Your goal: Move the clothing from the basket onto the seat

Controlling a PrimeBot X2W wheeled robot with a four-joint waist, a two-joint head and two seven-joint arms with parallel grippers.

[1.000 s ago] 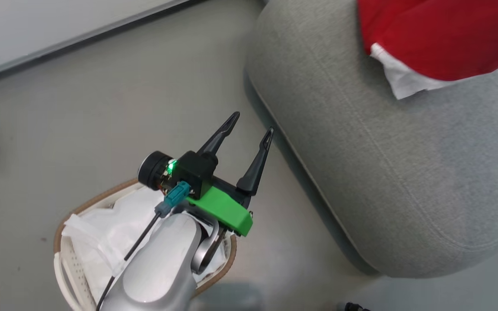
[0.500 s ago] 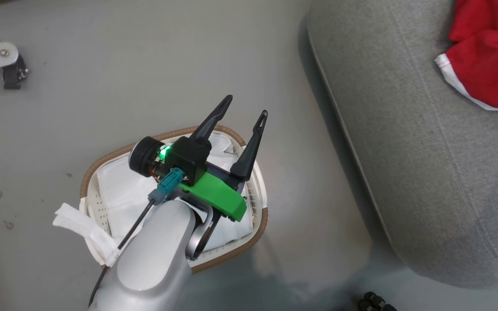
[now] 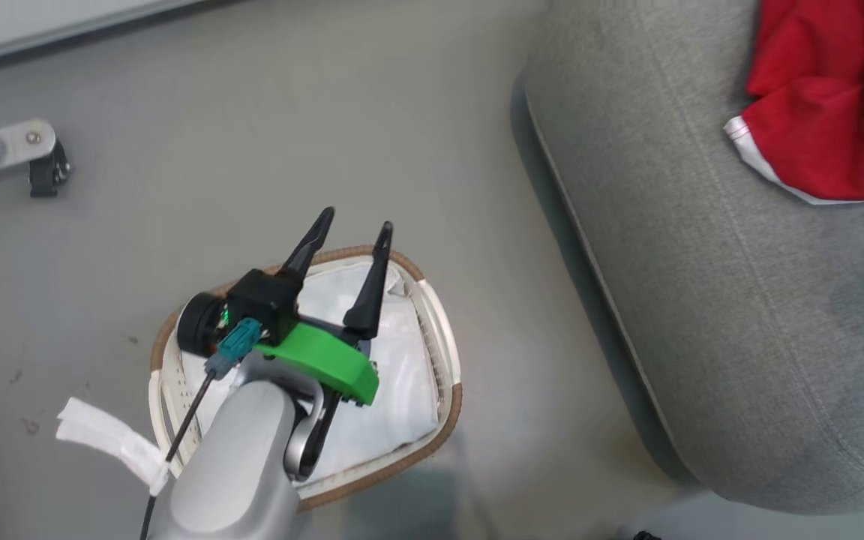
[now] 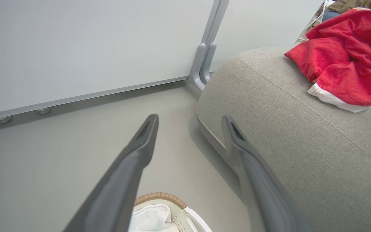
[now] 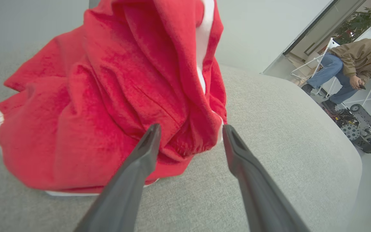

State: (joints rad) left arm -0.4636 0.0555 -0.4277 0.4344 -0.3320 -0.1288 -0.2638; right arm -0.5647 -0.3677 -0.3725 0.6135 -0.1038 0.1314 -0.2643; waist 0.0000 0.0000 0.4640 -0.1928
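Right wrist view: right gripper [image 5: 191, 129] open at the clothes [image 5: 92, 112] on the seat [image 5: 269, 145], left gripper [image 3: 355, 220] open; my retreat could snag and drag them off

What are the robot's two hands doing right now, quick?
Left gripper: open, holding nothing.
Right gripper: open, holding nothing, clothing on the seat before it.

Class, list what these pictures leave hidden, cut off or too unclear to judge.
Basket floor, head view: the left gripper and its arm, plus the liner, cover it.
Clothing, head view: cut off by the top and right edges.
Right gripper, right wrist view: whether a finger touches the clothing is unclear.
Seat, all views: cut off by picture edges.
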